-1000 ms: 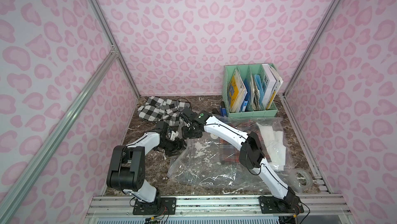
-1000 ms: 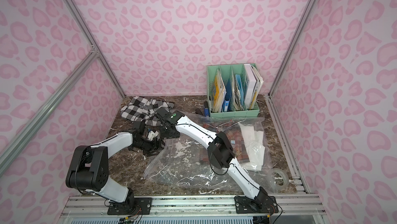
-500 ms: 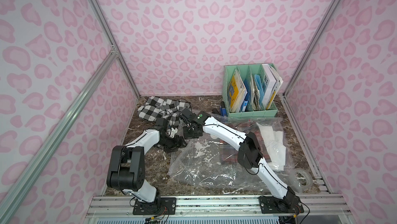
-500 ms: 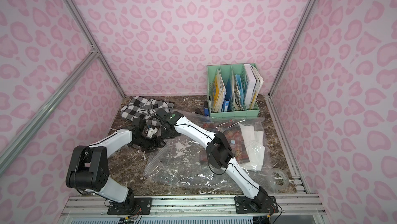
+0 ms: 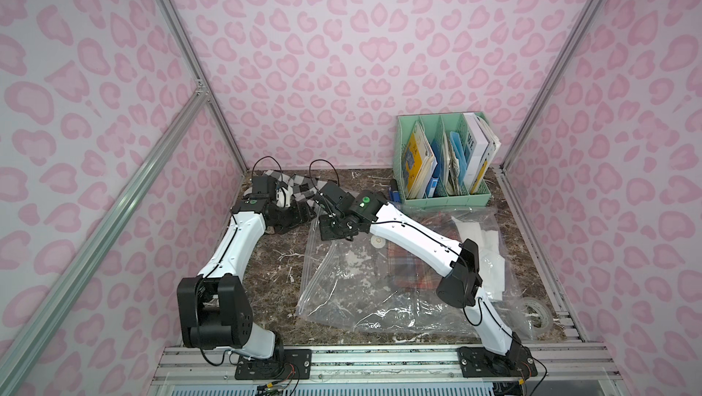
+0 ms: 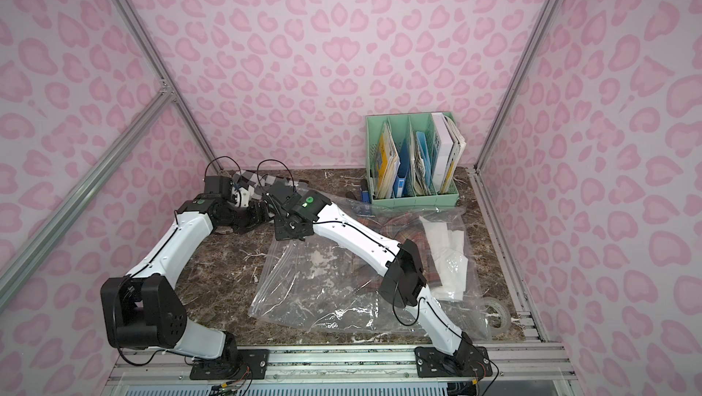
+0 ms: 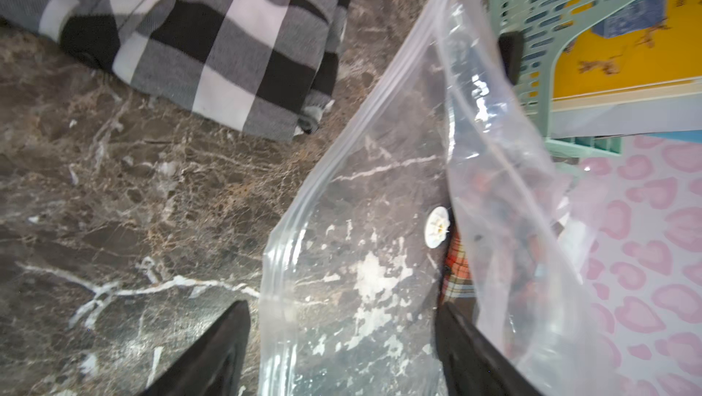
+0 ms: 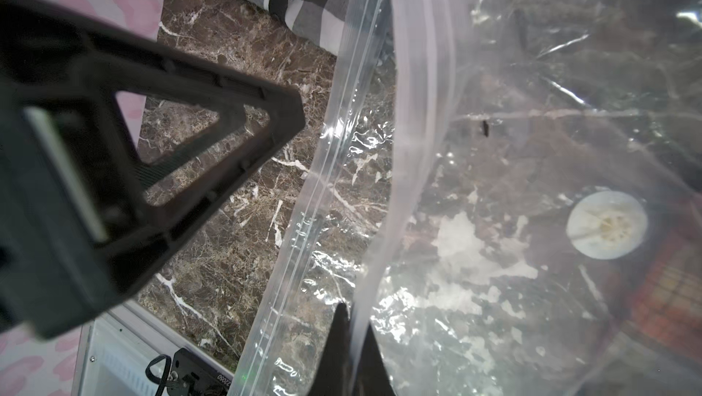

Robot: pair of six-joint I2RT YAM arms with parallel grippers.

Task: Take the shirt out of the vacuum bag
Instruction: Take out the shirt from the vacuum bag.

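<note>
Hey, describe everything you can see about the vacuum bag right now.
The vacuum bag is large, clear, crinkly plastic, lying mostly flat on the marble table. A white round valve sits on its face, and a red plaid shirt shows inside. The right gripper is shut on the top layer at the zip edge, holding it up; the open left gripper straddles the edge.

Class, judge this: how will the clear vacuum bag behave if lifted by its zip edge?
Probably floppy: the vacuum bag lies crinkled, and its film drapes where the right tool pinches it. Likely slippery: the plastic is glossy. The plaid cloth inside may weigh one end down.
</note>
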